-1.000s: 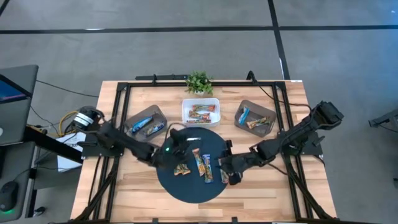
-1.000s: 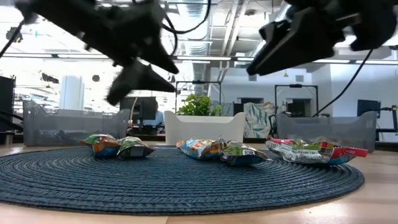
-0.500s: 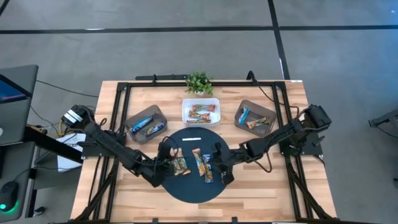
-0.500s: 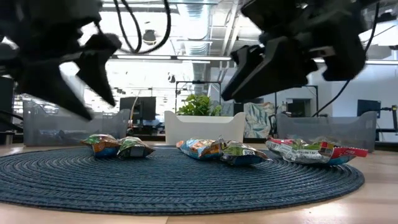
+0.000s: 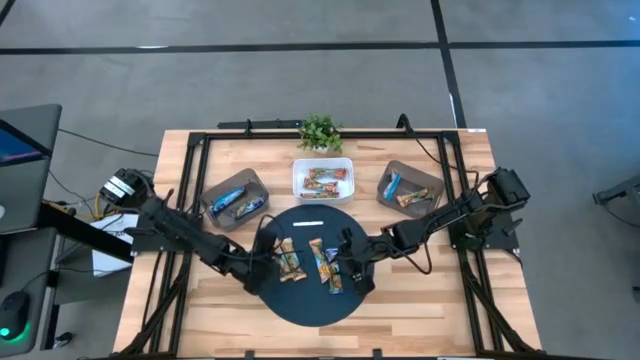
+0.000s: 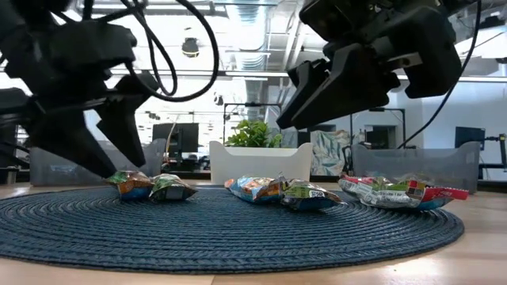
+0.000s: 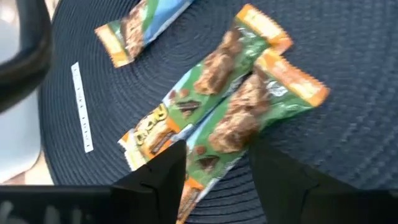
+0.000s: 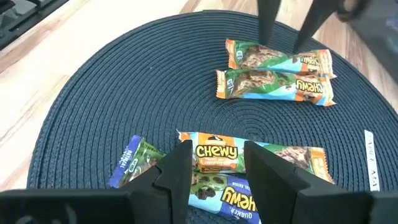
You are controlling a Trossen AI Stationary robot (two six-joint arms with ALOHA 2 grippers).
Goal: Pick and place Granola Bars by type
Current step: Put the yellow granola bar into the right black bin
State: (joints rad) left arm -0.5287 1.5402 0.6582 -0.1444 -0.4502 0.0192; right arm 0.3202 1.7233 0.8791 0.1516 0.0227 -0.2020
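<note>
Both arms are reaching in over the round dark mat (image 5: 300, 300) in the middle of the table (image 5: 470, 320). The left gripper (image 5: 268, 256) is hanging low over the mat's left side, its fingers (image 6: 127, 134) spread apart and pointing down at a pair of green-and-orange bars (image 7: 230, 112) lying side by side and touching; the fingertips are sitting just above the near end of the pair, holding nothing. The right gripper (image 5: 350, 268) is hovering above the mat's middle-right, its fingers (image 8: 177, 165) also spread, over a blue and orange bar marked "Chewy" (image 8: 214, 163) with a green-ended one (image 8: 134, 160) just beside it. In the high view the pair (image 5: 290, 264) is lying left of centre, another bar (image 5: 320, 262) is lying at the centre, and more are partly hidden under the right gripper. A thin white strip (image 5: 308, 224) is lying on the mat's far edge, apart from the bars. Beyond the mat three bins are standing in a row: a grey bin (image 5: 212, 192) on the left holding blue bars (image 5: 238, 203), a white bin (image 5: 298, 166) in the middle holding orange bars (image 5: 324, 180), and a grey bin (image 5: 432, 175) on the right holding a blue bar and an orange one. A small plant (image 5: 320, 132) is standing at the far edge behind the white bin.
</note>
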